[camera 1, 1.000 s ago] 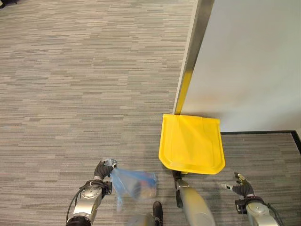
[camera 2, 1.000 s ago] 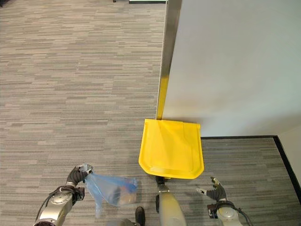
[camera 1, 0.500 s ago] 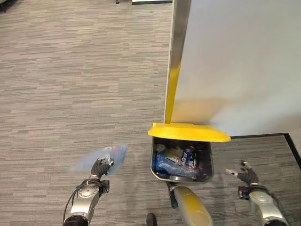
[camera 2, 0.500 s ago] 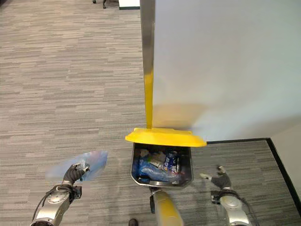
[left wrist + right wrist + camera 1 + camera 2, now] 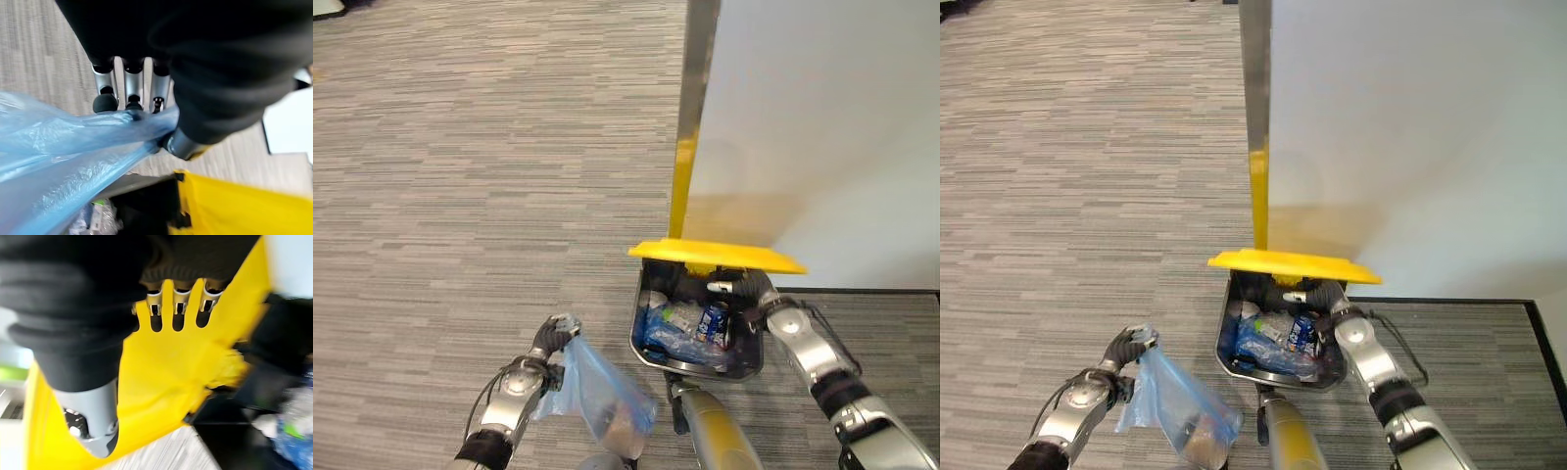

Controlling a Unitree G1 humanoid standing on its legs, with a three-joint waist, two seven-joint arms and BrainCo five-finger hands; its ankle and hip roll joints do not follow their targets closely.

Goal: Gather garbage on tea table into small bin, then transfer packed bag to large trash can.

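Hanging from the left hand, the packed blue bag droops over the grey carpet, with a brownish lump showing through the thin plastic near its bottom. That hand's fingers are curled tight round the bunched neck of the bag, as the left wrist view shows from close by. The bag is outside the large trash can, just beside its left wall.

The trash can stands against the foot of a white wall edged by a metal strip. Its yellow lid is raised, seen almost edge-on above the opening, and crumpled wrappers and bottles lie inside the dark tub.

The right hand reaches in from the right, up under the lid at the can's right rear corner. In the right wrist view its fingers stretch straight against the yellow surface of the lid, not curled round anything.
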